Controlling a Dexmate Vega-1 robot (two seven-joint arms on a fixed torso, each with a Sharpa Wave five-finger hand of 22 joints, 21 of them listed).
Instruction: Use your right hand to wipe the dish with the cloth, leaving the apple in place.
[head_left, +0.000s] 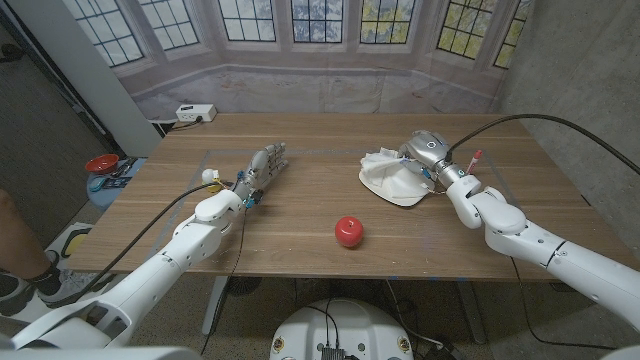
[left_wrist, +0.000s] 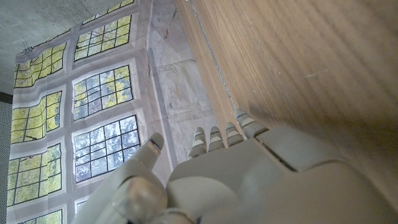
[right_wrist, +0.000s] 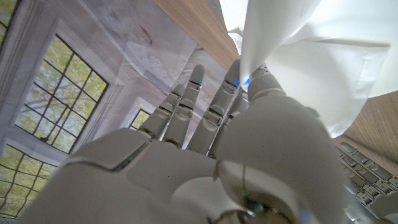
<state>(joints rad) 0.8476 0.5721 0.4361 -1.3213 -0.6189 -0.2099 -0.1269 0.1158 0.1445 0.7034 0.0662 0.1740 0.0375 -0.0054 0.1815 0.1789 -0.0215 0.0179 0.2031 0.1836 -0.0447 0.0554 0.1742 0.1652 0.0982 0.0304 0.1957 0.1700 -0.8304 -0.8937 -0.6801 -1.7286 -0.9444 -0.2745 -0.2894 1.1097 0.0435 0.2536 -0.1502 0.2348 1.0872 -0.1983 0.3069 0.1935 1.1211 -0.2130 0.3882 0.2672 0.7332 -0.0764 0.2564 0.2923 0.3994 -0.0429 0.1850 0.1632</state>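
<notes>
Right hand (head_left: 428, 152) pinches the white cloth (head_left: 385, 165), bunched on the dish (head_left: 405, 195) at far right. Cloth looks soft, light; best held by a gathered fold. Apple (head_left: 348, 231) sits near centre. Left hand (head_left: 262, 172) waits, fingers extended, holding nothing.

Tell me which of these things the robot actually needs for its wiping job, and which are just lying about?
Job: cloth, dish, apple (stays put), right hand holding the cloth.

Lying about: left hand above the table, white box at its far corner, red bowl beside it.
</notes>
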